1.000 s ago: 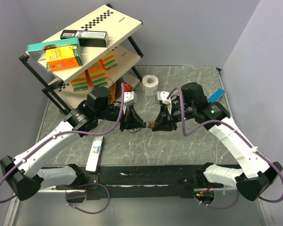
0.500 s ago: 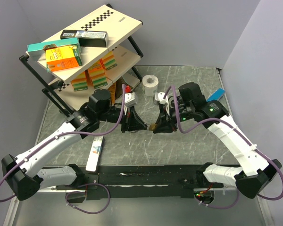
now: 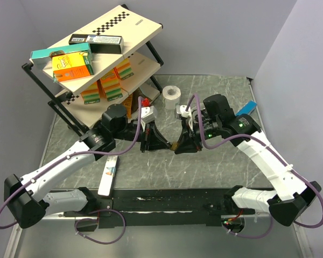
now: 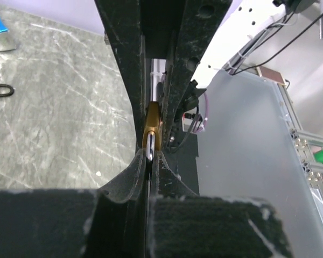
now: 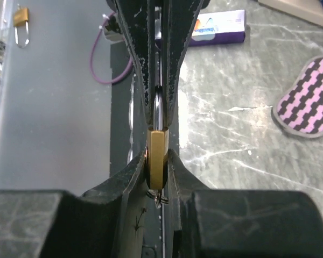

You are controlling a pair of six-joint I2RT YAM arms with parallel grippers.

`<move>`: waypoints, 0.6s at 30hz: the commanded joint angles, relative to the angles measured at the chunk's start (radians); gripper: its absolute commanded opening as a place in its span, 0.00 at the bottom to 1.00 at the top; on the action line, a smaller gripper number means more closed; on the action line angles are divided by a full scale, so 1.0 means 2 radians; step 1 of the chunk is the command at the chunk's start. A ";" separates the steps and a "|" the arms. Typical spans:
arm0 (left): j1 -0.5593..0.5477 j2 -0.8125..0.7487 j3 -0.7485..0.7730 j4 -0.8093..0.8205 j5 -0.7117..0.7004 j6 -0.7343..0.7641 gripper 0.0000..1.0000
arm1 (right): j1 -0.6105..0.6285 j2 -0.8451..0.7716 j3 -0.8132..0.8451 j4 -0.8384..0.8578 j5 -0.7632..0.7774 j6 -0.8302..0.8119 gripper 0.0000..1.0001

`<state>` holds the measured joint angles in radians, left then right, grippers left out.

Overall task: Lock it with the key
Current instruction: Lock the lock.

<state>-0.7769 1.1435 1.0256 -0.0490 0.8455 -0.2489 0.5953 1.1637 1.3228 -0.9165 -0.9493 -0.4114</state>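
The two arms meet over the middle of the bench [image 3: 204,161], claw tip to claw tip. The right claw [image 5: 157,156] is clenched on a brass padlock [image 5: 156,158], its pads pressed against the lock's two broad faces. The lock's narrow edge faces the right wrist camera. In the top view the padlock [image 3: 174,144] hangs in the air between the two claws, clear of the bench surface. Its long axis runs roughly parallel to the near edge. One end faces the left arm and the other is buried between the right claw's fingers, so the shackle cannot be made out.

The left claw [image 4: 149,156] is clamped tight on a silver key [image 4: 151,152]. Only a thin sliver of the blade shows between its foam pads. The key lies in line with the lock, pointing toward the bench's right edge, and its tip meets the brass end face of the padlock [image 4: 152,128]. How far it has gone into the keyway cannot be told.

A two-tier shelf rack [image 3: 145,24] loaded with boxes stands at the far left corner. A white roll [image 3: 172,96] sits just behind the claws. A long white box [image 3: 109,176] lies near the near edge on the left, and a blue object [image 3: 247,108] lies by the right edge.
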 commanded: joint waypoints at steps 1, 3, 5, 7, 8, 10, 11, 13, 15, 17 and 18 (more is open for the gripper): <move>-0.042 0.023 -0.008 0.069 0.018 -0.008 0.01 | 0.026 -0.004 0.017 0.186 -0.086 0.014 0.00; -0.042 0.021 -0.011 0.067 0.020 -0.007 0.01 | 0.025 -0.012 0.008 0.209 -0.083 0.021 0.00; -0.043 0.022 -0.013 0.063 0.021 -0.004 0.01 | 0.025 -0.018 0.001 0.218 -0.082 0.022 0.00; -0.043 0.020 -0.010 0.054 0.016 0.002 0.01 | 0.025 -0.015 0.003 0.206 -0.082 0.016 0.00; -0.043 0.019 -0.007 0.048 0.015 0.011 0.01 | 0.025 -0.017 0.002 0.200 -0.081 0.006 0.00; -0.041 0.014 0.001 0.028 0.008 0.024 0.01 | 0.022 -0.019 -0.003 0.184 -0.078 -0.002 0.00; -0.040 0.013 0.003 0.026 0.005 0.032 0.01 | 0.021 -0.020 -0.006 0.178 -0.078 -0.008 0.00; -0.030 0.010 0.013 0.000 0.001 0.039 0.01 | 0.012 -0.023 -0.013 0.162 -0.077 -0.014 0.00; -0.012 0.008 0.022 -0.023 0.004 0.042 0.01 | 0.003 -0.026 -0.020 0.154 -0.078 -0.015 0.00; 0.015 0.007 0.031 -0.039 0.010 0.041 0.01 | -0.011 -0.027 -0.028 0.131 -0.078 -0.019 0.01; 0.026 0.007 0.035 -0.053 0.017 0.039 0.01 | -0.015 -0.027 -0.031 0.121 -0.080 -0.024 0.26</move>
<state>-0.7700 1.1343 1.0401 -0.0940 0.8593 -0.1959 0.5858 1.1244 1.2610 -0.8471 -0.9920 -0.4168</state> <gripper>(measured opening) 0.042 0.238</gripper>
